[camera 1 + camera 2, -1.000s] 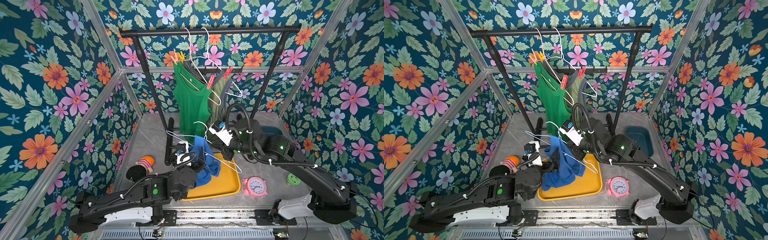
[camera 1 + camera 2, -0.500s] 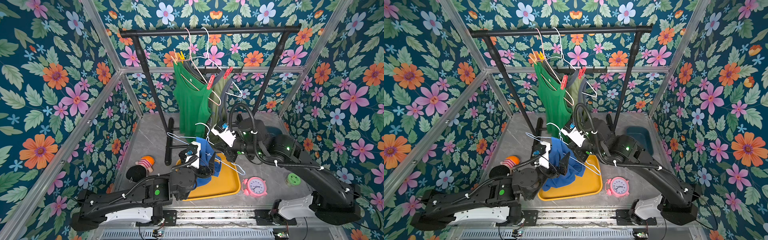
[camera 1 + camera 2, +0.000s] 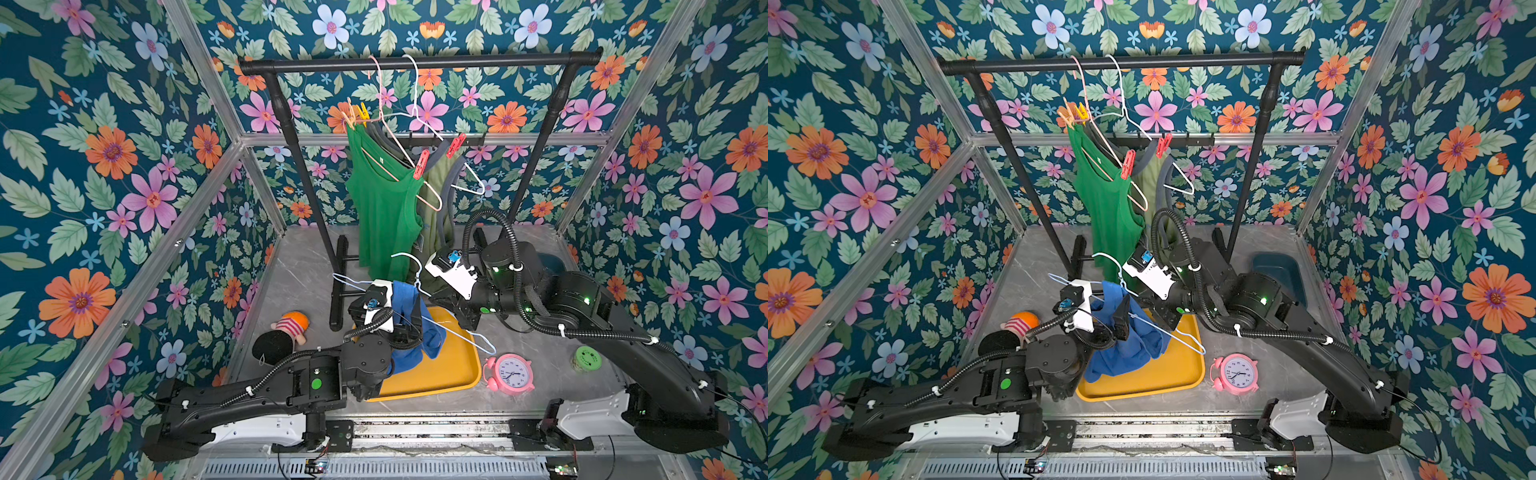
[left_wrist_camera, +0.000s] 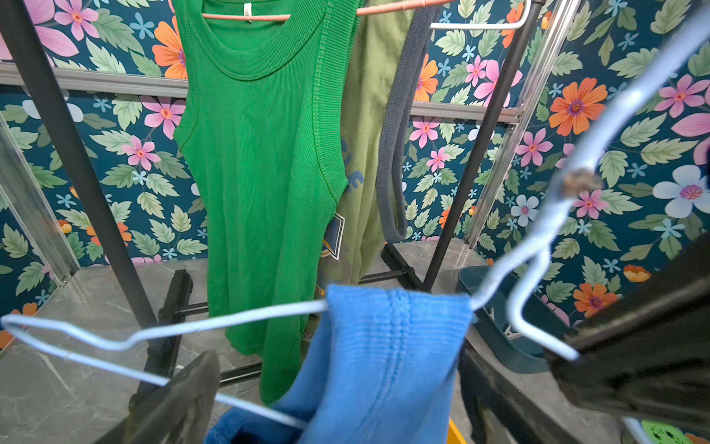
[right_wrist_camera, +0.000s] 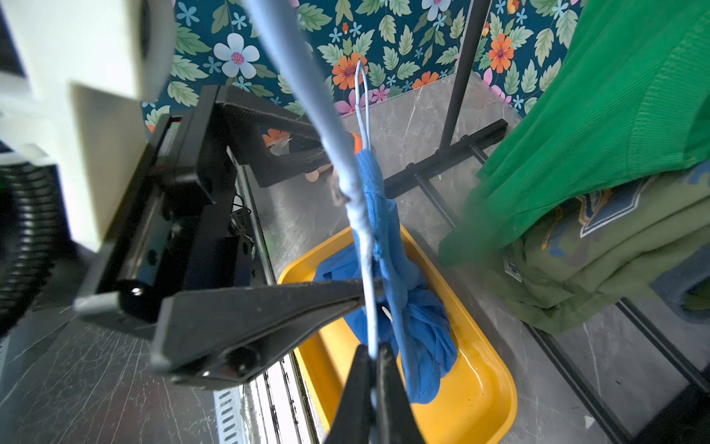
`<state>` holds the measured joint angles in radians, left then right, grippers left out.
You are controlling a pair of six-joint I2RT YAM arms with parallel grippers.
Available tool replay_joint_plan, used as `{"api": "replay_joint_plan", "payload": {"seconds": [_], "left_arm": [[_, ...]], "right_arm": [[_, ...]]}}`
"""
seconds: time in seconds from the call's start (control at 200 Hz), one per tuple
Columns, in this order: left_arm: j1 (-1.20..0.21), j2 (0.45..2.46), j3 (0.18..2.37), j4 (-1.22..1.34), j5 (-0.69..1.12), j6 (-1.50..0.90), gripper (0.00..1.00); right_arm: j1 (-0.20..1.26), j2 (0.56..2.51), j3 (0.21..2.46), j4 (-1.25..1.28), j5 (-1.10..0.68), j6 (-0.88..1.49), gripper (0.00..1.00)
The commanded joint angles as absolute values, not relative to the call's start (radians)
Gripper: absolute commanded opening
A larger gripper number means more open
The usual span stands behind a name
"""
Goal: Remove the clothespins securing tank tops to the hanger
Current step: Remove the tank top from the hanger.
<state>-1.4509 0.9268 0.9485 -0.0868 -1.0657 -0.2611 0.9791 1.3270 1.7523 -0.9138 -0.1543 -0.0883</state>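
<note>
A pale blue wire hanger point(image 3: 469, 332) is held over the tray, off the rail, with my right gripper point(image 5: 372, 361) shut on its wire. The blue tank top point(image 3: 430, 336) hangs from it by one strap. My left gripper point(image 4: 334, 403) is open, its fingers point(image 5: 269, 307) on either side of that strap. No clothespin shows on this hanger. On the rail, the green tank top point(image 3: 384, 216) and the olive one point(image 3: 436, 216) hang pinned by two red clothespins point(image 3: 421, 165) point(image 3: 455, 145), a yellow one point(image 3: 363, 113) and a peach one point(image 3: 348, 118).
A yellow tray point(image 3: 449, 374) lies under the blue top. A pink alarm clock point(image 3: 512, 374) and a green roll point(image 3: 587, 359) sit to its right, a doll point(image 3: 286, 332) to its left. A dark teal bin point(image 3: 1275, 270) stands behind my right arm. The black rack point(image 3: 415, 62) spans the back.
My left gripper has shifted around the blue top's strap and opened a touch wider. My right arm has drifted slightly right, keeping its hold on the hanger.
</note>
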Motion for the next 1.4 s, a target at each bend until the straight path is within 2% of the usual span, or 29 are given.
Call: {"api": "replay_joint_plan", "payload": {"seconds": [0.0,0.16,0.395,0.485,0.54,0.655,0.83,1.155,1.275,1.395], "left_arm": [[-1.450,0.940,0.959,-0.099,-1.104,-0.269,0.99],[-1.450,0.927,0.960,-0.114,-1.120,-0.282,0.97],[-1.451,0.900,0.963,-0.141,-1.139,-0.288,0.88],[-1.451,0.903,0.970,-0.149,-1.148,-0.288,0.80],[-1.450,0.904,0.971,-0.152,-1.150,-0.289,0.71],[-1.451,0.901,0.979,-0.191,-1.187,-0.324,0.59],[-1.450,0.879,0.989,-0.292,-1.243,-0.420,0.53],[-1.450,0.875,0.974,-0.335,-1.230,-0.474,0.55],[-1.450,0.884,0.950,-0.241,-1.151,-0.387,0.74],[-1.450,0.892,0.949,-0.228,-1.104,-0.370,0.82]], "right_arm": [[0.983,1.325,1.761,-0.917,-0.167,-0.109,0.00],[0.983,1.313,1.758,-0.939,-0.138,-0.115,0.00],[0.983,1.301,1.753,-0.962,-0.111,-0.119,0.00],[0.983,1.298,1.754,-0.968,-0.110,-0.117,0.00],[0.983,1.298,1.757,-0.977,-0.103,-0.117,0.00],[0.983,1.294,1.767,-1.005,-0.094,-0.120,0.00],[0.983,1.274,1.761,-1.036,-0.075,-0.112,0.00],[0.984,1.253,1.748,-1.165,-0.062,-0.079,0.00],[0.983,1.252,1.748,-1.204,-0.068,-0.067,0.00],[0.984,1.264,1.775,-1.246,-0.052,-0.064,0.00]]}}
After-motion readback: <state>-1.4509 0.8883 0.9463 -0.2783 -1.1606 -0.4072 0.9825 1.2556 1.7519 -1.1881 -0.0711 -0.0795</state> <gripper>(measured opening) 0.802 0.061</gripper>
